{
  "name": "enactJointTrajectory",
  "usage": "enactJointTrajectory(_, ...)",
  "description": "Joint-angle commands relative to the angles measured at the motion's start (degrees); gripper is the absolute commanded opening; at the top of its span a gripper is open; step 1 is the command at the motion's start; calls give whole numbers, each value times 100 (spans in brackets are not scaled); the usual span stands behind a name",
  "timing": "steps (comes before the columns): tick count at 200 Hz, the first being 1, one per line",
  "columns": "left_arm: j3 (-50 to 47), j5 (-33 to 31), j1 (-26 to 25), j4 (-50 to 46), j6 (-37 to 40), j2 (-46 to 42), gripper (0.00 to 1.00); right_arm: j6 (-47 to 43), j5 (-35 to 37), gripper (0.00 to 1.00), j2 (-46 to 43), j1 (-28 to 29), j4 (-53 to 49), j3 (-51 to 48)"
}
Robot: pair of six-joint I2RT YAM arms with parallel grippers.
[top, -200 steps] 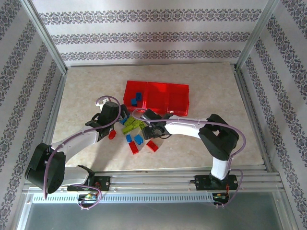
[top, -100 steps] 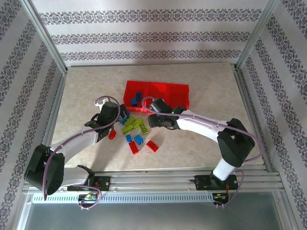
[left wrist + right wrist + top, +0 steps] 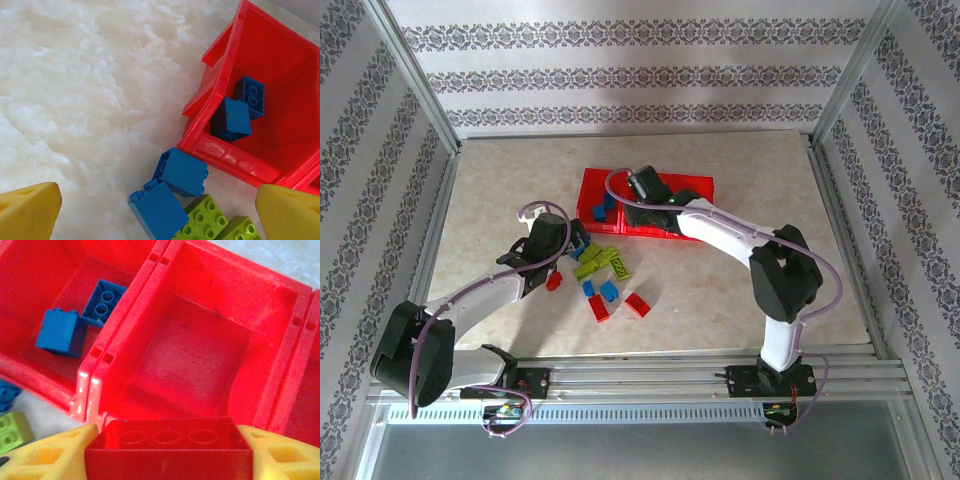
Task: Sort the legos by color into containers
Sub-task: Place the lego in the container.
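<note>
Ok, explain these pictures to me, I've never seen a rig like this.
This is a robot: a left arm and a right arm bolted at the near edge of the table, each ending in a two-finger gripper. The wide picture is from a camera above and behind them. The two close-ups are from cameras on the wrists; the yellow fingers are each gripper's own. On the table sits a red tray with three compartments, two blue bricks in the left one. Loose bricks in blue, green and red lie in front of it. The right gripper holds a red brick over the tray, by the empty middle compartment. The left gripper hangs open by the loose bricks.
</note>
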Motion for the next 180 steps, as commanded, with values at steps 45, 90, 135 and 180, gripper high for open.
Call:
enactJointTrajectory(45,60,54,74,-49,47,-66,100,-547,255,58,561,-129,-48,555)
enactJointTrajectory(90,69,96,92,-48,42,-56,100,-608,278,69,654,-147,-52,538)
enactJointTrajectory(135,104,123,98,-67,43,-55,100,-627,270,73,615,-147,-57,529)
enactJointTrajectory(180,113,140,107,-82,45,-54,100,-656,289,79,568,-141,-57,529)
